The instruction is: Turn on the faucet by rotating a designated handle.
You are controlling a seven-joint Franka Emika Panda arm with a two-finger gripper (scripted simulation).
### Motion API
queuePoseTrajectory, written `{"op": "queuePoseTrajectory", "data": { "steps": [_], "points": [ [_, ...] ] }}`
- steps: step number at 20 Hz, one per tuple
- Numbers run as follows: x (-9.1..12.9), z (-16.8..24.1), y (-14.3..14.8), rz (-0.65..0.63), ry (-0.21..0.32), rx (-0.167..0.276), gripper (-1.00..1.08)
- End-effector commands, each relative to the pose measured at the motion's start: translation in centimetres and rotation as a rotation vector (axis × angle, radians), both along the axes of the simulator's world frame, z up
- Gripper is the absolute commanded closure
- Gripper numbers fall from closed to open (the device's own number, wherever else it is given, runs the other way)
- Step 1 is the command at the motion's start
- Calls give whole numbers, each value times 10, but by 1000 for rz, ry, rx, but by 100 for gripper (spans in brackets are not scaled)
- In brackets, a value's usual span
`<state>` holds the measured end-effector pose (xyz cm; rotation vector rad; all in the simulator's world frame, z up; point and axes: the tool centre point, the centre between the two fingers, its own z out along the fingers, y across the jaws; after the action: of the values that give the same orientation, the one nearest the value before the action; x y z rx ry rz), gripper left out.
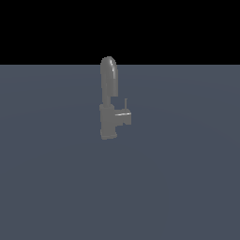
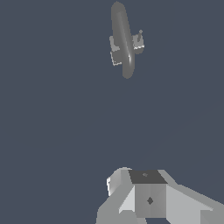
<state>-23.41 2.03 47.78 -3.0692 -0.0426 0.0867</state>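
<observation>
The matte grey faucet stands upright on the flat grey-blue floor, with a tall round-topped arched spout on a blocky base. The handle is a short side stub on the exterior view's right of the base, with a thin pin standing up from it. In the wrist view the faucet shows from above, with the handle beside the spout. My gripper shows only in the wrist view, as grey blocky parts far from the faucet. It holds nothing. Its fingers are not clearly separable.
The flat grey-blue floor spreads all around the faucet to a black background behind it. The arm does not show in the exterior view.
</observation>
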Motion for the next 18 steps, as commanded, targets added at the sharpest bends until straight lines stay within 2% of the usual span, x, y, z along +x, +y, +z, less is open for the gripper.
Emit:
{"op": "queuePoseTrajectory", "data": {
  "steps": [1, 18],
  "points": [
    [8, -1, 1, -17, 22, 14, 108],
    [98, -24, 4, -198, 255, 174, 108]
  ]
}}
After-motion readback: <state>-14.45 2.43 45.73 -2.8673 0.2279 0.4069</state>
